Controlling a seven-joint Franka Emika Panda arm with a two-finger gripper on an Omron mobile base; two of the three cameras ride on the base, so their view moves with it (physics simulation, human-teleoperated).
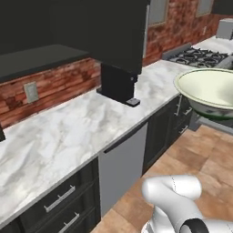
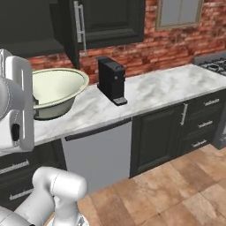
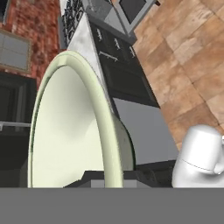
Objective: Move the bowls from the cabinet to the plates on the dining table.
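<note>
Item: cream-white round bowl with green outside (image 2: 55, 90), held up beside the marble counter (image 2: 150, 90) by the brick wall. Your gripper (image 3: 105, 177) is clamped on its rim. Risk: a rim-only pinch may slip if you swing fast.

Flat, even rendered light with no single visible source; the marble counter (image 1: 68, 132) is bright and free of glare; beneath the wall cabinet (image 1: 100, 27) above it the brick falls into soft shade; the cream bowl (image 2: 53, 90) beside the counter has a smoothly shaded interior; edges are slightly soft and low in resolution; the hand view is strongly tilted.
</note>
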